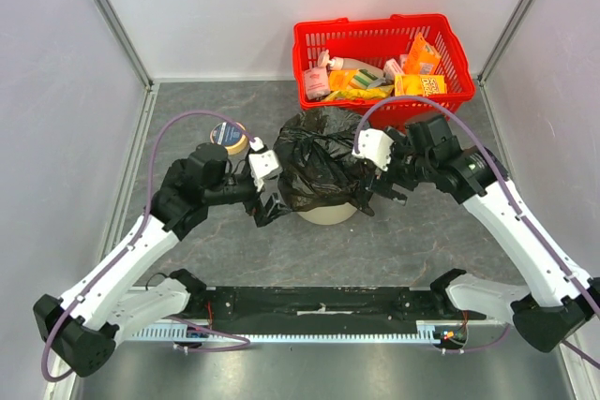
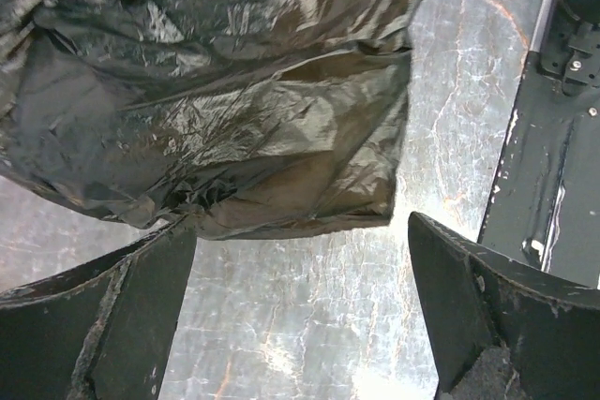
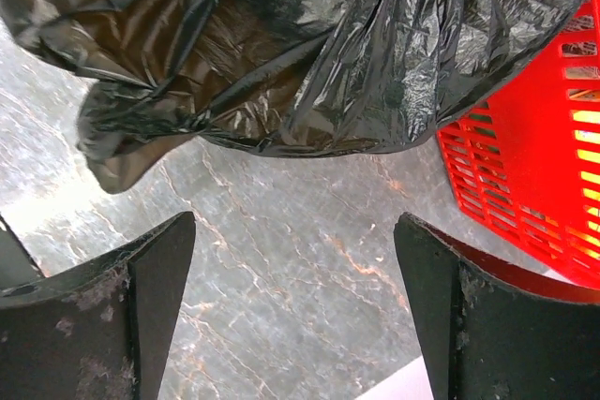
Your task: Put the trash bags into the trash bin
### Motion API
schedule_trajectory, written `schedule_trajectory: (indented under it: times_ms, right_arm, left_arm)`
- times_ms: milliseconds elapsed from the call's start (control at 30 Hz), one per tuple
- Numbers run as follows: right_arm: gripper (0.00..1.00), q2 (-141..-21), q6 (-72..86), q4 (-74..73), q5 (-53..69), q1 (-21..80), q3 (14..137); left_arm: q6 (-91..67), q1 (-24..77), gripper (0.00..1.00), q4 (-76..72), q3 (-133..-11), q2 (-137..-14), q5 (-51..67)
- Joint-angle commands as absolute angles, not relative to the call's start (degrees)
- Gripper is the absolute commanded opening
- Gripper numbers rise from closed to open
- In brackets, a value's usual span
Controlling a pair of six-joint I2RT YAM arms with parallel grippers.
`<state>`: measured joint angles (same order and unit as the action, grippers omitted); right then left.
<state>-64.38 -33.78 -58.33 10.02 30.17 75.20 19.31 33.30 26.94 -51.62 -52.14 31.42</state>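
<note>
The trash bags form one crumpled black heap draped over the trash bin, which stands mid-counter. Only the bin's beige lower wall shows under the plastic. A flap of bag hangs down the bin's right side.

The left fingers are spread wide and released, with nothing between them. In the left wrist view the bag lies just beyond the fingertips. Its lower hem is close to the tip of the left-hand finger, though I cannot tell whether they touch. Bare marbled counter fills the gap between the fingers. The black base plate runs along the right of that view.

The right fingers are also parted and released, holding nothing. In the right wrist view the bag hangs ahead of the tips and clear of both. A drooping fold comes down toward the left-hand finger, and grey counter shows between the fingers. The red basket sits just beside the bag, ahead of the right-hand finger.

From above, the two arms flank the heap, left and right. The red basket, full of packets, stands behind the bin, and a round tin lies to the bin's left.
</note>
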Motion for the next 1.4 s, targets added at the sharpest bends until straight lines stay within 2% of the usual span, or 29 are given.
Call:
schedule_trajectory:
  times_ms: [0,200,300,367,400,500,567,900,1100,1167,1367]
  right_arm:
    - [0.95,-66.09,-40.33,-60.38,5.27,28.40,77.34]
    - [0.95,-69.86,-48.33,-59.15,13.86,19.00,78.13]
    - [0.95,-72.15,-49.48,-57.22,18.35,16.35,78.05]
    - [0.95,-73.30,-49.92,-55.90,21.87,14.68,77.26]
    - [0.95,-73.91,-50.62,-55.20,23.28,13.98,76.91]
    - [0.95,-75.32,-52.64,-52.83,28.63,11.44,75.15]
    - [0.95,-76.81,-54.48,-52.04,32.76,10.11,74.53]
    - [0.94,-87.97,-58.80,-49.48,42.88,6.86,76.90]
    - [0.86,-93.25,-60.55,-49.40,47.63,6.86,79.19]
    - [0.78,-94.04,-60.82,-49.57,49.12,6.85,79.10]
    - [0.30,-93.52,-61.87,-51.24,52.73,6.86,77.44]
  left_arm:
    - [10.11,35.50,1.00,19.78,-50.01,-54.49,26.56]
    - [7.83,37.79,1.00,15.65,-49.04,-57.39,21.45]
    - [7.21,37.79,0.91,12.75,-47.99,-58.88,18.37]
    - [7.38,37.88,0.77,11.52,-47.46,-59.67,19.15]
    - [7.47,37.88,0.65,11.17,-47.11,-60.11,19.86]
    - [7.91,37.88,0.22,10.02,-45.53,-60.47,21.44]
    - [8.78,37.88,0.04,9.67,-44.83,-60.64,21.18]
    - [16.69,37.88,0.02,11.33,-43.07,-60.12,20.13]
    - [20.74,37.88,0.02,12.66,-41.40,-60.47,20.48]
    - [21.53,37.88,0.02,13.01,-41.22,-60.73,20.04]
    - [23.99,37.97,0.02,13.27,-40.96,-61.17,16.88]
